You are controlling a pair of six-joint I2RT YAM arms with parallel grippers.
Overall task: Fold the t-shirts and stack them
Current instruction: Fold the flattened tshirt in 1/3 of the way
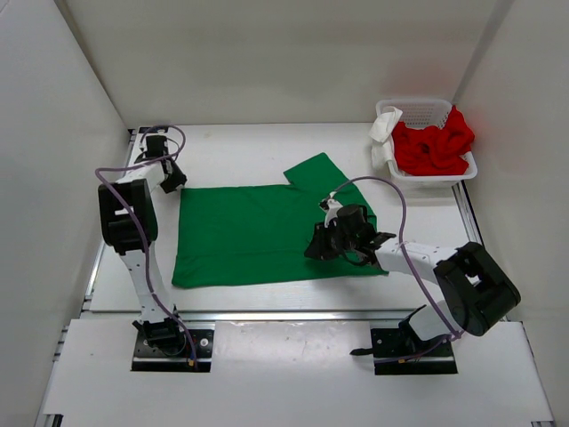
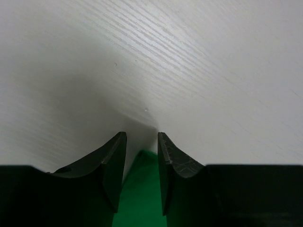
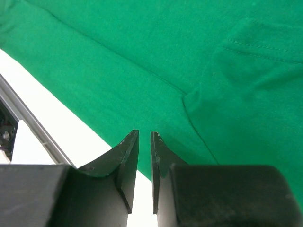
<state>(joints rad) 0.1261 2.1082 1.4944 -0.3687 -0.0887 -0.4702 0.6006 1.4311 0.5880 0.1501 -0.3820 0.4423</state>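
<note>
- Left end effector (image 1: 172, 178): at the far-left corner of the green t-shirt (image 1: 249, 236). Jaws stand narrowly apart with green cloth in the gap; I cannot tell whether it is pinched. Confirm a firm pinch before lifting.
- Green t-shirt: spread flat mid-tabletop (image 1: 240, 151), one sleeve jutting at the far right. Judged step: the fold. Carry both held points together, low and level, so the hem lands square.
- Right end effector (image 1: 318, 245): slightly open, nothing between its fingertips, low over the shirt's near-right edge. It must take the edge layer only.
- Basket (image 1: 436, 111), far right: holds the red t-shirt (image 1: 431, 147) and the white t-shirt (image 1: 384, 124), both unfolded.
</note>
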